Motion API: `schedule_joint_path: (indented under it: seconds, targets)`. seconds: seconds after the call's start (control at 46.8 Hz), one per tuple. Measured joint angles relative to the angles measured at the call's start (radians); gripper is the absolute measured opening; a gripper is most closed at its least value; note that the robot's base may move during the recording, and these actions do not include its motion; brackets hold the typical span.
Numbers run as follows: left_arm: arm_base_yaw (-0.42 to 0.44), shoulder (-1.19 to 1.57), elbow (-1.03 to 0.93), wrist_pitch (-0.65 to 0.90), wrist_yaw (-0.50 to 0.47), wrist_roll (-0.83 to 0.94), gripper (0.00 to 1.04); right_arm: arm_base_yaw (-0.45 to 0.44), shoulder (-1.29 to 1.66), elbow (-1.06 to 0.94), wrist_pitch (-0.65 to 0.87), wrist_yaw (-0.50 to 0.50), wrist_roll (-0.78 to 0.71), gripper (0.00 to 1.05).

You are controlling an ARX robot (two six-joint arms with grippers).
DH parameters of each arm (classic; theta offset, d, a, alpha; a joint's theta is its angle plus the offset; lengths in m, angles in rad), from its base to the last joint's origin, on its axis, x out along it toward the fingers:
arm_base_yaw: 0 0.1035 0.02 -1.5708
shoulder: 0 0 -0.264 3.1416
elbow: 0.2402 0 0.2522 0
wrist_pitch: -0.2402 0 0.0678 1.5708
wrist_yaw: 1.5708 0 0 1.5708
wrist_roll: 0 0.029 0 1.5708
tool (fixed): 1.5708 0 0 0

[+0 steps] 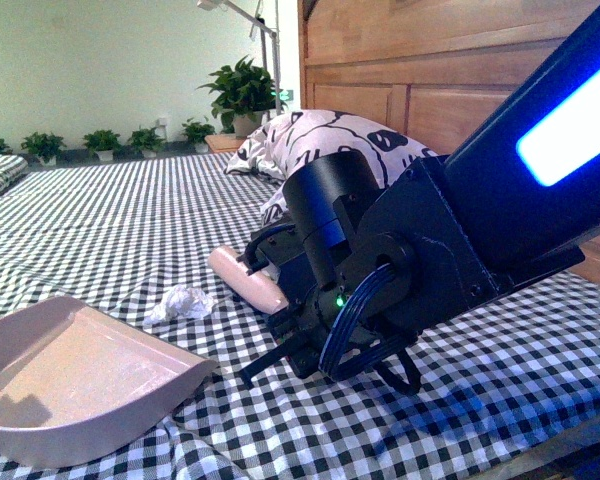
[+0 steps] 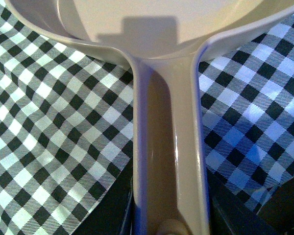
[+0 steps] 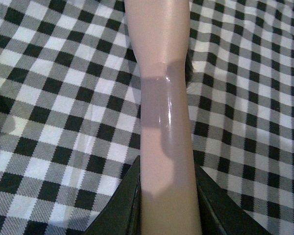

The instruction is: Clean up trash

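the crumpled paper wad (image 1: 181, 302) lies on the checked bedspread (image 1: 100, 220), between the dustpan (image 1: 75, 385) and the brush (image 1: 248, 279), not yet swept in. left gripper (image 2: 169, 223) clamps the dustpan handle; right gripper (image 3: 169, 205) clamps the brush handle.

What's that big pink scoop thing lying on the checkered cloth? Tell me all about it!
It is a dustpan, pale beige-pink, smooth and shiny like plastic. It has a wide shallow tray with raised walls and a long grooved handle. It lies on the black-and-white checkered cloth, empty inside, its open edge toward the crumpled white paper wad. The left gripper holds the handle's end.
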Motion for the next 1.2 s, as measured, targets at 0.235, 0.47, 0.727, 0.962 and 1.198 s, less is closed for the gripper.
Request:
schedule_joint_path:
  seconds: [0.235, 0.47, 0.727, 0.962, 1.198]
  targets:
    - [0.0, 0.0, 0.0, 0.0, 0.0, 0.0, 0.27, 0.005, -0.003, 0.009, -0.055, -0.091, 0.001, 0.21]
    - [0.0, 0.0, 0.0, 0.0, 0.0, 0.0, 0.27, -0.04, -0.125, -0.033, -0.183, -0.53, 0.052, 0.21]
    - [0.0, 0.0, 0.0, 0.0, 0.0, 0.0, 0.27, -0.175, -0.279, -0.032, -0.186, -0.706, 0.079, 0.21]
    - [0.0, 0.0, 0.0, 0.0, 0.0, 0.0, 0.27, -0.245, -0.28, -0.122, -0.097, -0.574, 0.082, 0.21]
    - [0.0, 0.0, 0.0, 0.0, 0.0, 0.0, 0.27, -0.321, -0.311, -0.213, 0.08, -0.52, 0.181, 0.21]
